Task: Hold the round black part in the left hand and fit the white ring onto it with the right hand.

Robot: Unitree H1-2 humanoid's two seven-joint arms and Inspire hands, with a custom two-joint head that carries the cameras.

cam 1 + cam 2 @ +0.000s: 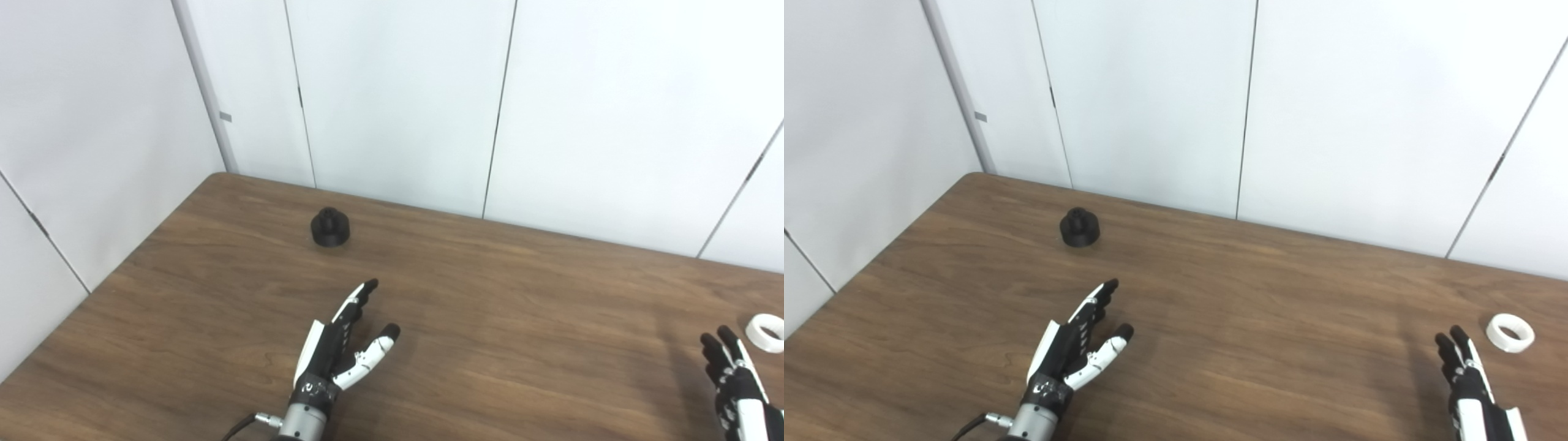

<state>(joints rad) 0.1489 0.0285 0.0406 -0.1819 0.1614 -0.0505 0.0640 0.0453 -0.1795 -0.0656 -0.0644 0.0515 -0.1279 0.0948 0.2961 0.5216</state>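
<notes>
- Brown wood-grain laminate table (520, 318) is filling the lower part of both head views, with plain white wall panels (398, 98) standing behind its far edge and along its left side.
- Toward the far left of the table, the round black part (330, 227), a squat disc with a smaller knob on top, is sitting upright on the wood, alone and touching nothing.
- Nearer the front, the black-and-white left hand (343, 349) is reaching in from the bottom edge on a silver wrist with a dark cable trailing from it; its fingers (361, 297) are stretching straight out toward the black part while the thumb is angling off to the right, so the hand is spread and holding nothing. It is lying well short of the black part.
- At the right edge, the black-and-white right hand (1467, 373) is coming up from the bottom corner with its fingers extended and slightly apart, empty as well.
- Just beyond and to the right of those fingertips, the small white ring (1510, 332) is lying flat on the table, close to the right hand but apart from it, and far across the table from the black part.
</notes>
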